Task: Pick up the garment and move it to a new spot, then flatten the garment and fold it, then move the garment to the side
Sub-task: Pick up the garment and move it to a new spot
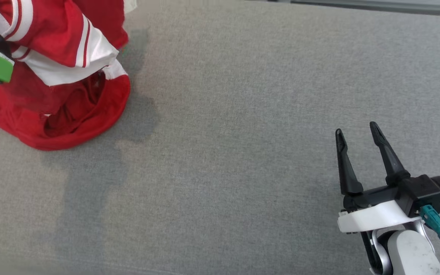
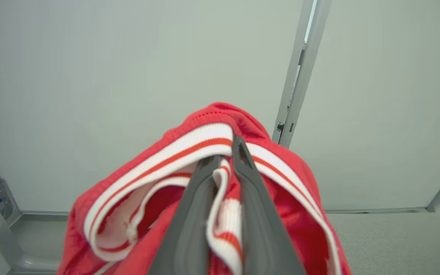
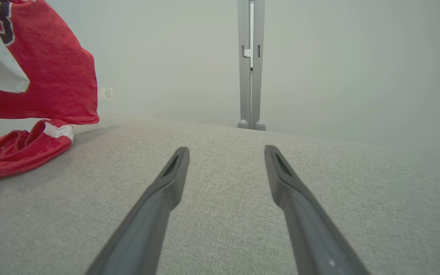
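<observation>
While the left claw [image 2: 224,152] stands pinched almost closed on a striped white-and-red band of the garment [image 1: 25,99], with cloth bunched between its fingers, the right claw [image 1: 356,129] waits spread wide and empty above the grey surface [image 1: 243,160], well apart from the cloth. The garment, a red jersey, sits at the robot's far left. Its upper part hangs from the left claw and its lower folds lie heaped on the surface.

The step in hand looks like the pick-up and carry to a new spot. To do it well, the lift should go high enough that the trailing hem comes free of the surface before any sideways travel, or the heap will likely drag and twist. The grip is on trim, a firm edge, but at a single point, so the cloth will probably hang as a bundle. A slow, steady sweep toward the open middle of the surface would keep it from swinging. Setting it down hem first, then drawing the claw away, should leave it partly spread and ease the flattening.

No container plays a part here: the garment lies straight on the surface, and its gaping opening holds its own red folds.
</observation>
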